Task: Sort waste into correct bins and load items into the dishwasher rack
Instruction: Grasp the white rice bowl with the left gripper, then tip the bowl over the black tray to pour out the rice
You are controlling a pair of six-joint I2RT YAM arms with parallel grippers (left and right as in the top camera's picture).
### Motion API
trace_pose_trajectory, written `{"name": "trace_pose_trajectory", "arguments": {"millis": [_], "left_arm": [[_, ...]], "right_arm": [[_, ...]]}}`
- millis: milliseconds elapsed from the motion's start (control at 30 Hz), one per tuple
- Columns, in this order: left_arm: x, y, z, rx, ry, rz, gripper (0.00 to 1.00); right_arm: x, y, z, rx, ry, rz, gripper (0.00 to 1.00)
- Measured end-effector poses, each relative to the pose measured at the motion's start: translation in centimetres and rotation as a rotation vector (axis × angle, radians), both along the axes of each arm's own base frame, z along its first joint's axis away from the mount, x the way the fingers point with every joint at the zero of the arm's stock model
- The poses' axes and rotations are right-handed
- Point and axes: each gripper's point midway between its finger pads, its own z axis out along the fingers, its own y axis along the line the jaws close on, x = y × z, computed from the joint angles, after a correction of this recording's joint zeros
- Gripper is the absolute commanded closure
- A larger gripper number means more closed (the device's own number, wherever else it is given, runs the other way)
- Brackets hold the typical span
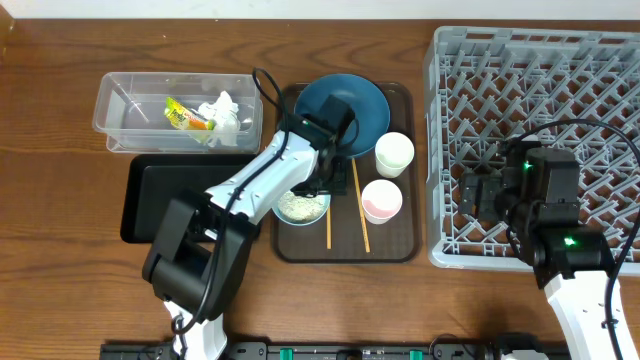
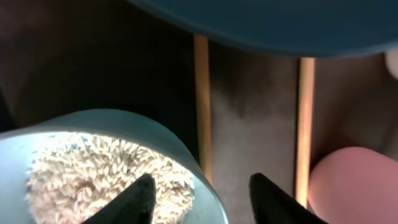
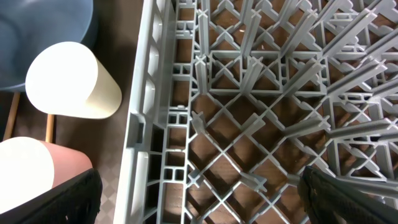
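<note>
Light blue bowl [image 2: 168,140] of rice [image 2: 93,174] on the brown tray [image 1: 390,240], rim straddled by the left tool [image 2: 201,177], half open and not yet pinching, likely for lifting and tipping; right tool [image 3: 199,186] spread wide, empty, above the dishwasher rack [image 1: 600,80].

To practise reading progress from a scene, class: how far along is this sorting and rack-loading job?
Done: the tissue and wrapper lie in the clear container. In hand: the left gripper straddles the rim of the bowl of rice, jaws apart. Left: the rice, bowl, plate, white cup, pink cup and chopsticks sit on the brown tray; nothing shows in the rack, the open right gripper above it.
</note>
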Motion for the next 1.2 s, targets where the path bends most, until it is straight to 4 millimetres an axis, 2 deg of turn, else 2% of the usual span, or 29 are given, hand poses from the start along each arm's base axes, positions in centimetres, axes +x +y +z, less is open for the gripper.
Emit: {"name": "trace_pose_trajectory", "arguments": {"millis": [167, 400, 600, 833, 1033, 1100, 1200], "left_arm": [[-0.1, 0.0, -0.7, -0.003, -0.005, -0.004, 0.69], [-0.6, -0.2, -1.1, -0.001, -0.002, -0.015, 0.76], [-2.1, -0.7, -2.1, 0.022, 0.018, -0.049, 0.94], [-2.2, -0.4, -1.9, 0.056, 0.003, -0.058, 0.94], [-2.4, 0.2, -0.4, 0.057, 0.005, -0.049, 0.94], [-2.3, 0.7, 0.7, 0.038, 0.000, -0.033, 0.94], [-2.1, 2.4, 3.3, 0.017, -0.021, 0.014, 0.94]], "right_arm": [[0.0, 0.0, 0.0, 0.000, 0.000, 0.001, 0.01], [0.0, 0.0, 0.0, 0.000, 0.000, 0.000, 0.01], [0.0, 0.0, 0.0, 0.000, 0.000, 0.000, 0.01], [0.0, 0.0, 0.0, 0.000, 0.000, 0.001, 0.01], [0.0, 0.0, 0.0, 0.000, 0.000, 0.001, 0.01], [0.0, 0.0, 0.0, 0.000, 0.000, 0.000, 0.01], [0.0, 0.0, 0.0, 0.000, 0.000, 0.001, 0.01]]}}
